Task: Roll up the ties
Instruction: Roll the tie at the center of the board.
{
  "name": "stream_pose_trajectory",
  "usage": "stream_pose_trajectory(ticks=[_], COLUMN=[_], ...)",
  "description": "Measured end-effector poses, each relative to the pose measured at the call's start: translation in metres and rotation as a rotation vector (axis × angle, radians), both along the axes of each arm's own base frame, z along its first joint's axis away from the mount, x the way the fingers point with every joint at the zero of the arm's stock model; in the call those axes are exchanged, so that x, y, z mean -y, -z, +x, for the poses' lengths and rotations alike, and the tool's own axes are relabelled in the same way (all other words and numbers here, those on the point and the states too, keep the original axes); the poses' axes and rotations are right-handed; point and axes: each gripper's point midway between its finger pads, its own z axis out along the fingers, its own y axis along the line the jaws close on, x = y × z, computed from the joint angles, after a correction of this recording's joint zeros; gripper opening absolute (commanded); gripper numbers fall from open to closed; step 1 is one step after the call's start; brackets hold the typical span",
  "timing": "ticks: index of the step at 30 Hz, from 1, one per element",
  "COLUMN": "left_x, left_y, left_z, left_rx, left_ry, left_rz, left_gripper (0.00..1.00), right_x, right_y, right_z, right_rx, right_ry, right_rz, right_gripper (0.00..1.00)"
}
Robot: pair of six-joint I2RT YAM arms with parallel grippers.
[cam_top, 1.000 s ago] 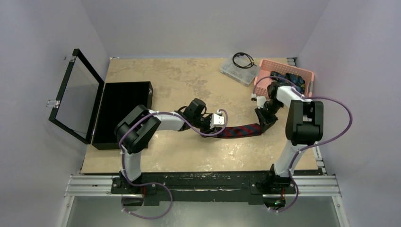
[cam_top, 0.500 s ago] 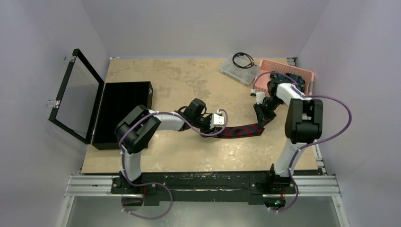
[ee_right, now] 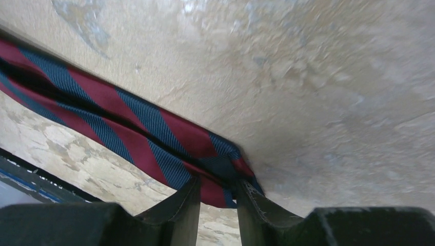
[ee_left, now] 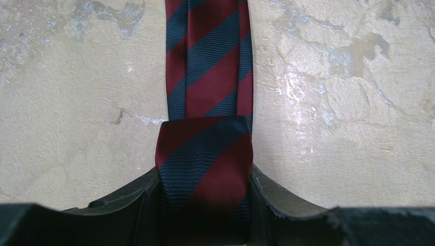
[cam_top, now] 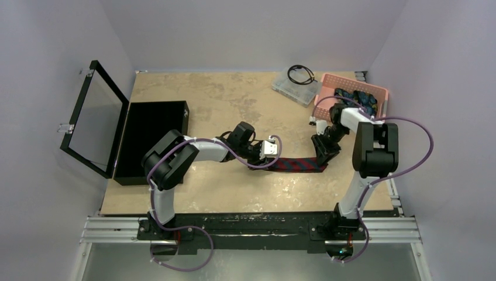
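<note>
The maroon tie with navy diagonal stripes (cam_top: 298, 164) lies stretched on the table between my two grippers. My left gripper (cam_top: 274, 157) is shut on its folded-over left end; in the left wrist view that fold (ee_left: 205, 159) sits between the fingers (ee_left: 279, 197) and the strip runs away from it. My right gripper (cam_top: 320, 158) is closing on the tie's right end, which in the right wrist view (ee_right: 154, 143) shows between the parted fingers (ee_right: 179, 207) close to the table. Dark blue ties with teal pattern (cam_top: 355, 95) lie in the pink basket.
The pink basket (cam_top: 327, 88) stands at the back right, just behind the right arm. A clear plastic box (cam_top: 292, 89) with a thin black coiled cable (cam_top: 300, 74) on it is beside it. An open black case (cam_top: 153, 137) stands at the left.
My right gripper has shifted a little toward the near edge with the tie's right end, so the tie lies flatter. The left gripper has stayed in place.
</note>
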Motion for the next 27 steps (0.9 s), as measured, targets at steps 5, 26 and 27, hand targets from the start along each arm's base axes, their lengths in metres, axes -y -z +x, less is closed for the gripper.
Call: stream_pose_trajectory(ticks=[5, 26, 27], left_x=[0.0, 0.001, 0.001], left_y=[0.0, -0.001, -0.001], left_z=[-0.002, -0.005, -0.005], left_rx=[0.015, 0.04, 0.038], left_ry=[0.023, 0.055, 0.053], left_rz=[0.0, 0.012, 0.013], left_gripper=[0.02, 0.02, 0.02], right_x=[0.005, 0.016, 0.016], right_y=[0.002, -0.028, -0.028], right_z=[-0.021, 0.017, 0.016], right_rx=[-0.033, 0.102, 0.097], right_ry=[0.002, -0.003, -0.01], right_rz=[-0.023, -0.059, -0.059], right_gripper=[0.13, 0.38, 0.36])
